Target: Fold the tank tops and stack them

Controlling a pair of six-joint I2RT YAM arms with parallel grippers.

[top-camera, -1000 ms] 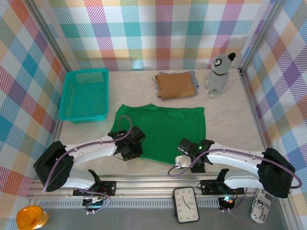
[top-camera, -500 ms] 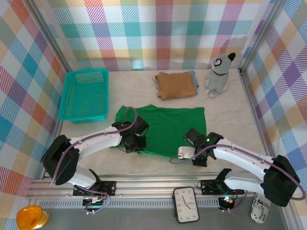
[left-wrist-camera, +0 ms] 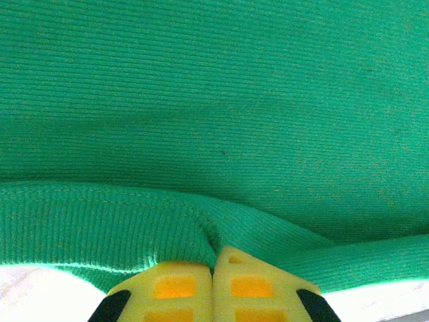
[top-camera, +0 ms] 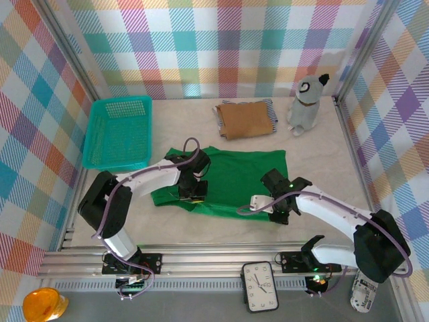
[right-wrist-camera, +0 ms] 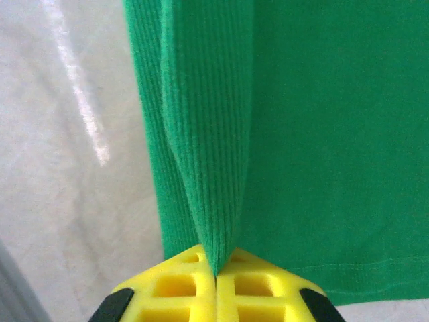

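The basket sits far left, close to the green top but apart from it, so the left arm's sweep should stay clear of its rim. The left gripper is closed tight on a pinch of the top's near hem, and the cloth bunches at the pads. The top lies in the middle of the table with its near edge raised. The right gripper clamps a ridge of the same hem. To fold well, carry both pinches far together and level, then lay the hem on the far edge before letting go. Beyond it is bare table, then the tan top on the striped top. A toy dog stands to their right.
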